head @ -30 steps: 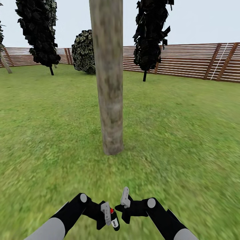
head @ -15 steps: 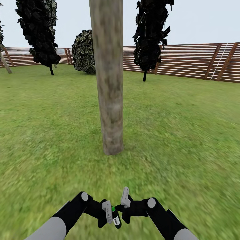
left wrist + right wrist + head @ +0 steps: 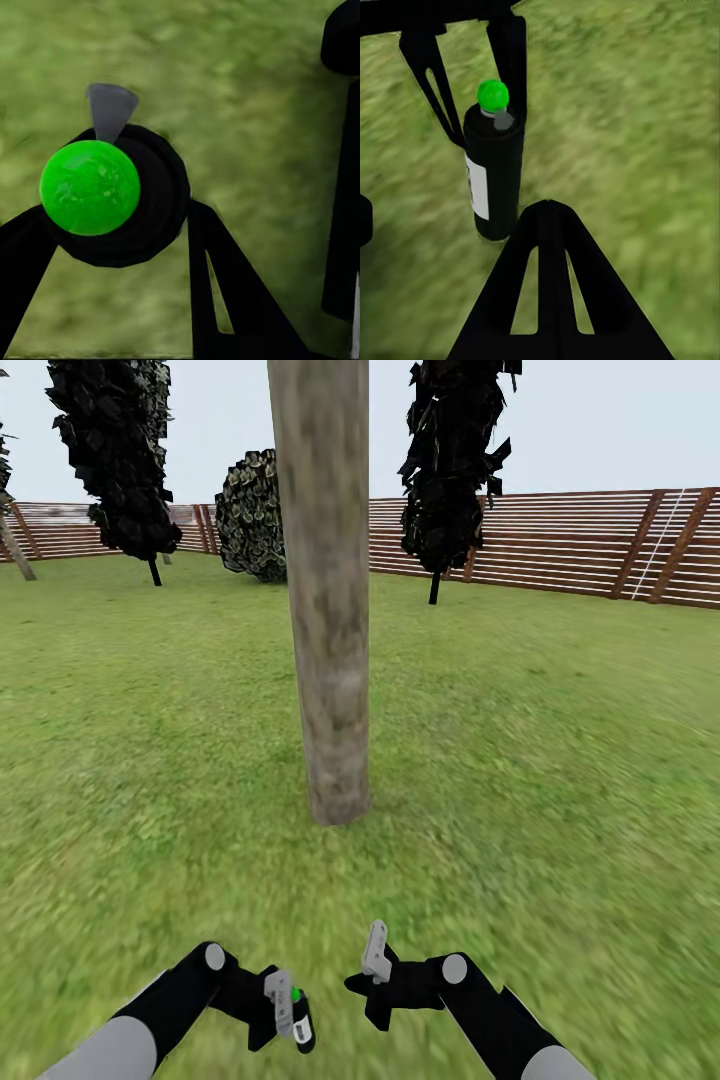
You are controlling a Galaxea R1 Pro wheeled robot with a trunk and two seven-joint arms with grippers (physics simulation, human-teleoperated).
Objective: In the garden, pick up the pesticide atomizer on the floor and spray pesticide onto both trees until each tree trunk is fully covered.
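Observation:
A thick mottled grey-tan tree trunk (image 3: pixel 328 610) rises from the grass lawn (image 3: pixel 560 760) straight ahead of me, its crown out of frame. My left gripper (image 3: pixel 288 1008) is shut on the pesticide atomizer (image 3: pixel 299 1018), a black bottle with a white label and a green cap, low and left of centre. From the left wrist camera the atomizer's green cap (image 3: pixel 90 187) and grey nozzle (image 3: pixel 111 109) sit between the two fingers (image 3: pixel 225 300). Seen from the right wrist, the atomizer (image 3: pixel 495 172) stands upright. My right gripper (image 3: pixel 372 972) is shut and holds nothing, just right of the bottle.
Two narrow dark cypress-like trees (image 3: pixel 115 450) (image 3: pixel 455 450) and a round bush (image 3: pixel 252 515) stand at the back. A reddish-brown slatted fence (image 3: pixel 560 545) closes the lawn behind them. A leaning thin trunk (image 3: pixel 15 550) is at the far left.
My left arm has drawn to the left and a little lower with the atomizer. The bottle's cap went from red to green. The right arm and the view have stayed still.

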